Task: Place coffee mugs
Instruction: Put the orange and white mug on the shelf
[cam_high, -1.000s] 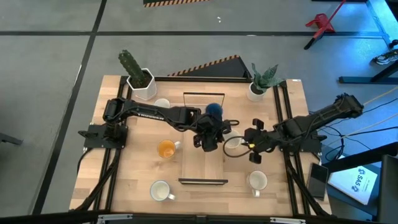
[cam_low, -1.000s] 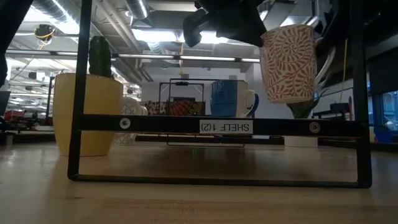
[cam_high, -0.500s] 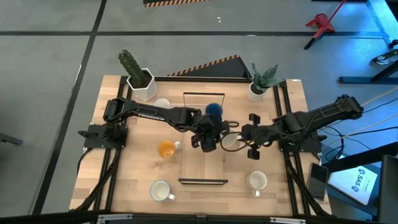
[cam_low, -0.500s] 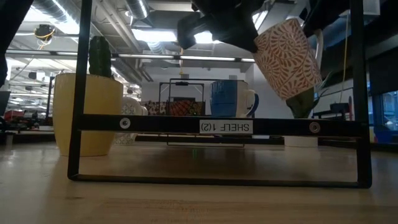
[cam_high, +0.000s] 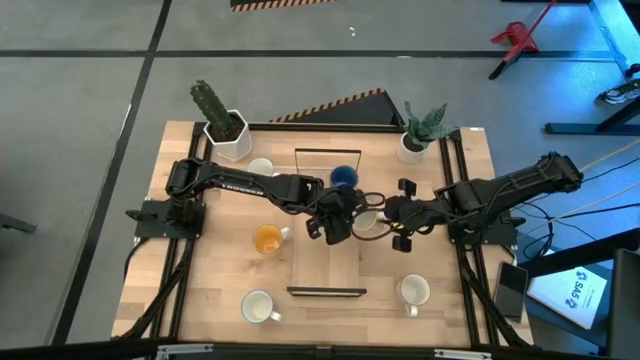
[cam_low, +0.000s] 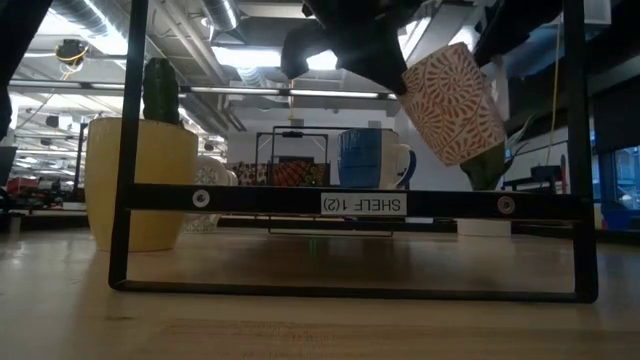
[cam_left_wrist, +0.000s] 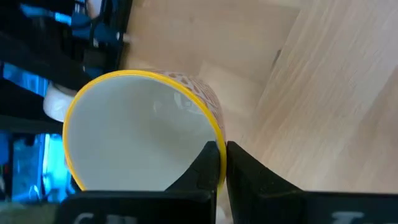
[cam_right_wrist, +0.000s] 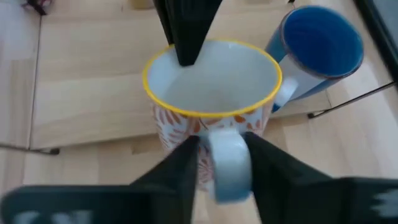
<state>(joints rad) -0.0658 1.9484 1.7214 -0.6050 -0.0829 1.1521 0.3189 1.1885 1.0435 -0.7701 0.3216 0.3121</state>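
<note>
A cream coffee mug with an orange leaf pattern and a yellow rim (cam_high: 368, 222) hangs tilted in the air above the black wire shelf (cam_low: 360, 203), also seen in the low view (cam_low: 452, 100). My left gripper (cam_high: 343, 224) is shut on its rim. My right gripper (cam_high: 388, 215) meets its white handle from the other side. A blue mug (cam_high: 345, 178) stands on its base at the shelf's far end. An orange mug (cam_high: 267, 240) stands left of the shelf, on the table. White mugs stand at the near left (cam_high: 258, 306), near right (cam_high: 414, 290) and far left (cam_high: 260, 166). My left gripper pinches the patterned mug's yellow rim (cam_left_wrist: 216, 127), one finger inside the mug and one outside its wall. The mug is lifted clear and tilted. My right gripper has its fingers (cam_right_wrist: 186, 158) on both sides of the white handle (cam_right_wrist: 229, 158), coming steeply down from the table's right side.
Two white pots with green plants stand at the far corners (cam_high: 228, 135) (cam_high: 412, 146). The shelf frame (cam_high: 328, 291) runs near to far down the table's middle. Bare wood lies on the table between the orange mug and the near white mug.
My right gripper has moved toward the table's left, up to the patterned mug, and now has the handle between its fingers. The mug, held by my left gripper, has tipped from upright to tilted and shifted a little leftward.
</note>
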